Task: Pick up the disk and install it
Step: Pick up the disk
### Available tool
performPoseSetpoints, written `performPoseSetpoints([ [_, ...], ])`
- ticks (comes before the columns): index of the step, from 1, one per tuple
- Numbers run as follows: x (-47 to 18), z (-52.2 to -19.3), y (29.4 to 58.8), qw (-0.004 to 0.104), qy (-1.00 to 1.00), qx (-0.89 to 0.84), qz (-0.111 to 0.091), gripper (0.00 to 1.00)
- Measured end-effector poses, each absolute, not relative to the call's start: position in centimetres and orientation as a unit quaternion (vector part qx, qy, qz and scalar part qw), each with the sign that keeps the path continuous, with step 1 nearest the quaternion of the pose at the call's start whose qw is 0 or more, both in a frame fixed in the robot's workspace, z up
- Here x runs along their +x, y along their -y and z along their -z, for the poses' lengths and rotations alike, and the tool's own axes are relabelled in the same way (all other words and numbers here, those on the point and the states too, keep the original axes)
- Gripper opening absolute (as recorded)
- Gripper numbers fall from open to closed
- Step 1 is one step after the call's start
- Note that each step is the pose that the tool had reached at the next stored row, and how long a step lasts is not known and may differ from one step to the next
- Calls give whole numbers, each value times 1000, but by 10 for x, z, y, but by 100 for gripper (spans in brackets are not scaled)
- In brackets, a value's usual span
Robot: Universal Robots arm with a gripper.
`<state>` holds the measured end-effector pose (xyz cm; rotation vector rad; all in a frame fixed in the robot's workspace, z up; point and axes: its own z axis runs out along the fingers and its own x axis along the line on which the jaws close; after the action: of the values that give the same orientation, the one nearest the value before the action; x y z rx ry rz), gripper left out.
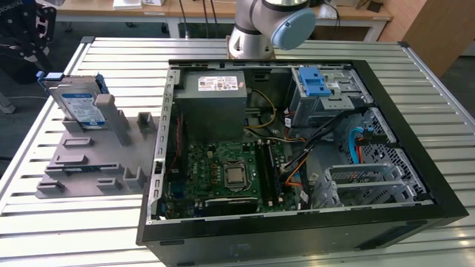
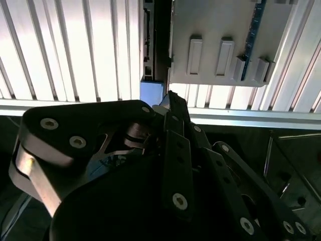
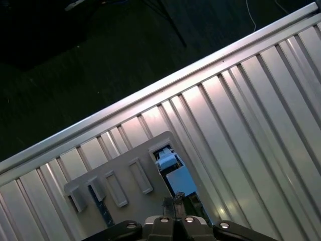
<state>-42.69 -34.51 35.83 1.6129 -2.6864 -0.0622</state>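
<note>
The disk (image 1: 80,105) stands upright on edge in a grey slotted holder (image 1: 97,161) at the exterior view's left, on the slatted metal table. Its white-and-blue label faces forward and blue rails run along its edges. In the first wrist view my gripper (image 3: 173,202) hangs well above the holder (image 3: 120,175), with the disk (image 3: 173,173) seen edge-on just past the fingertips. Its fingers meet in the middle with nothing between them. In the second wrist view the gripper (image 2: 170,103) points at a blue end of the disk (image 2: 152,93) beside the holder (image 2: 210,30).
An open black computer case (image 1: 415,167) lies flat on the table, right of the holder, showing its motherboard, power supply and cables. A drive cage with a blue latch bracket (image 1: 314,82) sits at its far right. The arm's base (image 1: 256,33) rises behind the case.
</note>
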Motion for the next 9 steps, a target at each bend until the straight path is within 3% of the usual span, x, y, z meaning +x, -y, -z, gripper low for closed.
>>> performPoseSetpoints([
  [9,-427,-354,345,1,824,567,25,11],
])
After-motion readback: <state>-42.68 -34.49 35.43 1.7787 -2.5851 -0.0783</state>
